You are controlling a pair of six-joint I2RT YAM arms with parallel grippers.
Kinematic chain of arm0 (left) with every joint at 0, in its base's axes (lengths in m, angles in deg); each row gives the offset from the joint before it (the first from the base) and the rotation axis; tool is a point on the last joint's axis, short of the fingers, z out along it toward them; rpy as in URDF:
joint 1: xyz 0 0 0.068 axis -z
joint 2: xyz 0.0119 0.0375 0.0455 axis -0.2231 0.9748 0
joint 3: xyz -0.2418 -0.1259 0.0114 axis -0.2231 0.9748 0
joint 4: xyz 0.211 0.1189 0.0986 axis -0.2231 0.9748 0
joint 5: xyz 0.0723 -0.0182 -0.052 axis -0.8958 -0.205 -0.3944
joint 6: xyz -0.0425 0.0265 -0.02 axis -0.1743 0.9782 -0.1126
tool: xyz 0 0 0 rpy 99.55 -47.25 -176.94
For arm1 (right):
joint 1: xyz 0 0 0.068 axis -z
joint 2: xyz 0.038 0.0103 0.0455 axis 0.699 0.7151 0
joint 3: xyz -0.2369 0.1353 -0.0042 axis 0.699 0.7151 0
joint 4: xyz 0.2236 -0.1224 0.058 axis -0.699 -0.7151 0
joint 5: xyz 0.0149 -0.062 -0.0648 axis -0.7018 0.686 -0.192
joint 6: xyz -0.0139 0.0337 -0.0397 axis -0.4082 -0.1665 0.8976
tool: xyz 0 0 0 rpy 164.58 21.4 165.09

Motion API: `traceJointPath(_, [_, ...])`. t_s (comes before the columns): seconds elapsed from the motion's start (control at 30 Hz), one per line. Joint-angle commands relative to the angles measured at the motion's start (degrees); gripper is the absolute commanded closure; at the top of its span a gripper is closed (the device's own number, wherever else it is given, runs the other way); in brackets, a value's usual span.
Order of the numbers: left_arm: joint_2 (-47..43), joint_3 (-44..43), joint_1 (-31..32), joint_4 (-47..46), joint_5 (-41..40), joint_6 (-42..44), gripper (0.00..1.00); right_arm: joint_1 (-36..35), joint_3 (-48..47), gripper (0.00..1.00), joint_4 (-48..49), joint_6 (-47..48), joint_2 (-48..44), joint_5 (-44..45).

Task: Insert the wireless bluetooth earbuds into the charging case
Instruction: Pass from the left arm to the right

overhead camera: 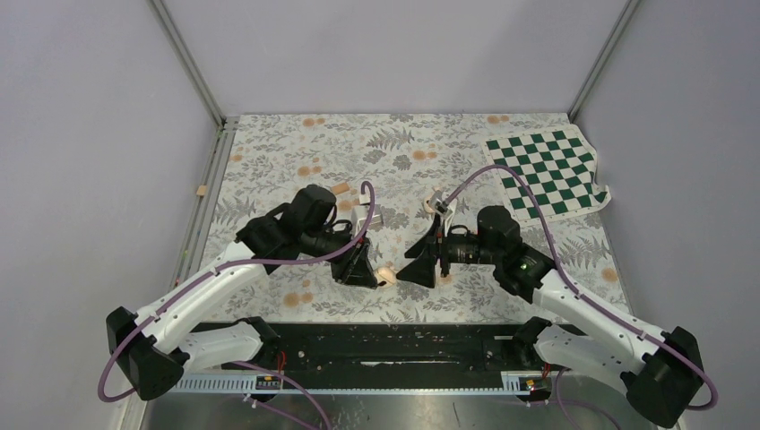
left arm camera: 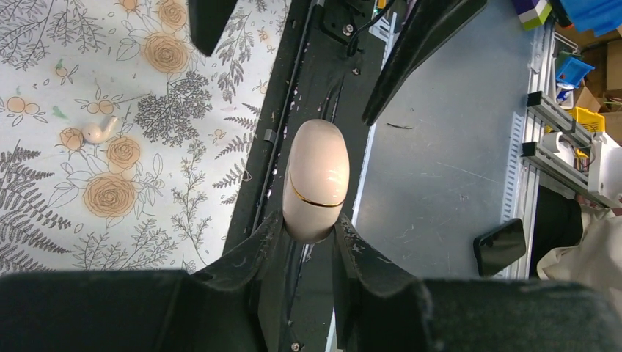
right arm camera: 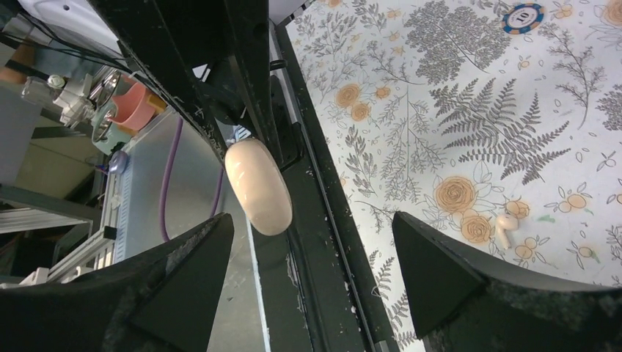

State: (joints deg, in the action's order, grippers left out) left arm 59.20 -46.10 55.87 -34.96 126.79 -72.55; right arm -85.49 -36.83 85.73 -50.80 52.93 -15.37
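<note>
My left gripper (overhead camera: 369,271) is shut on the closed peach-beige charging case (overhead camera: 385,275) and holds it above the table's near edge. In the left wrist view the case (left arm camera: 315,180) sticks out from between the fingers, and its gold seam shows. My right gripper (overhead camera: 419,269) is open and empty, facing the case from the right. In the right wrist view the case (right arm camera: 258,187) hangs just ahead of the left fingertip (right arm camera: 213,238). One earbud (right arm camera: 506,226) lies on the floral mat; it also shows in the left wrist view (left arm camera: 99,130). I see no second earbud.
A green checkered cloth (overhead camera: 548,170) lies at the back right. A flat tan oblong piece (overhead camera: 341,188) lies behind the left arm. A blue poker chip (right arm camera: 525,16) lies on the mat. The black base rail (overhead camera: 385,345) runs along the near edge.
</note>
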Motion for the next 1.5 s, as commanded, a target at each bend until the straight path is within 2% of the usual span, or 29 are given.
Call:
traceJointPath(0.0, [-1.01,-2.83,-0.42,-1.46,3.73,0.41,1.0,-0.8,-3.56,0.14,5.34,-0.75,2.67,-3.01])
traceJointPath(0.1, [-0.73,-2.76,-0.45,-1.74,4.16,0.33,1.0,-1.16,-3.25,0.17,8.75,-3.95,4.03,-3.55])
traceJointPath(0.3, [-0.25,-2.58,-0.62,-2.95,4.76,-0.4,1.0,-1.9,-4.18,0.39,10.54,-7.42,7.51,-7.0])
traceJointPath(0.63, [0.11,-2.46,-1.12,-3.73,5.16,-0.76,1.0,-3.5,-3.14,0.38,10.36,-7.21,6.49,-9.08])
traceJointPath(0.7, [0.19,-2.46,-1.08,-3.85,5.39,-0.85,1.0,-3.84,-3.3,0.41,9.39,-6.74,6.77,-9.02])
traceJointPath(0.8, [0.21,-2.45,-1.15,-3.88,5.77,-0.85,1.0,-3.85,-3.35,0.53,9.19,-6.79,6.92,-8.13])
traceJointPath(1.07, [-0.38,-1.96,-1.16,-3.84,5.86,-0.79,1.0,-3.85,-3.04,0.95,14.0,-11.99,7.64,-7.68])
traceJointPath(1.13, [-0.62,-1.98,-1.19,-3.93,5.5,-0.66,1.0,-3.85,-2.34,1.0,16.64,-15.92,8.01,-6.97])
traceJointPath(1.17, [-0.73,-1.99,-1.2,-4.07,4.73,-0.76,0.9,-3.85,-1.86,1.0,17.98,-17.83,8.18,-6.44])
traceJointPath(1.27, [-1.37,-1.5,-2.75,-5.8,2.2,-4.13,0.09,-3.79,0.13,1.0,22.73,-23.83,8.33,-2.31])
traceJointPath(1.3, [-1.64,-1.06,-4.06,-6.67,2.45,-5.37,0.02,-3.74,0.91,1.0,24.49,-25.82,8.29,-0.53])
traceJointPath(1.47, [-4.85,2.48,-9.69,-13.31,5.05,-11.6,0.01,-3.74,5.35,1.0,34.33,-36.26,8.06,9.01])
